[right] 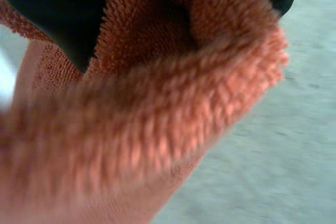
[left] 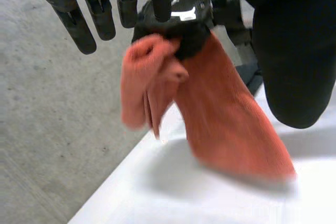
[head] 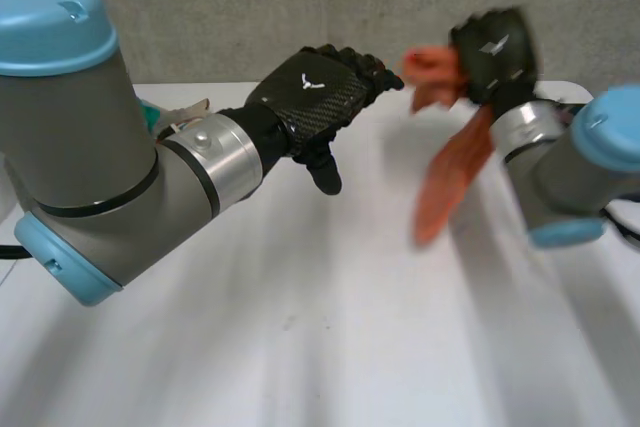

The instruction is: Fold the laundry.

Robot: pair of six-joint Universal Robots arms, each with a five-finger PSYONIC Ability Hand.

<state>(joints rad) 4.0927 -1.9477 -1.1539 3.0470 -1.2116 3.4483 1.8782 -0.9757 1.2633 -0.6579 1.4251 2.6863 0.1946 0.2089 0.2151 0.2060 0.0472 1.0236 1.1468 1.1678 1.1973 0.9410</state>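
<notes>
An orange terry cloth (head: 452, 162) hangs in the air over the back right of the white table (head: 320, 327). My right hand (head: 495, 47) is shut on its upper part, with a bunch of cloth sticking out beside the fist and the rest trailing down toward the table. In the left wrist view the same orange cloth (left: 220, 114) droops from my right hand (left: 181, 27), its lower end just above the table. My left hand (head: 315, 97) is held open in mid-air to the left of the cloth, fingers (left: 86, 17) straight and apart from it. In the right wrist view the orange cloth (right: 157, 119) lies against my right hand's palm (right: 58, 9).
A grey wall (head: 300, 7) rises behind the table's far edge. Teal and grey-brown cloths lie behind my left arm at the back left. The grey wall (left: 58, 129) lies past the table's edge in the left wrist view.
</notes>
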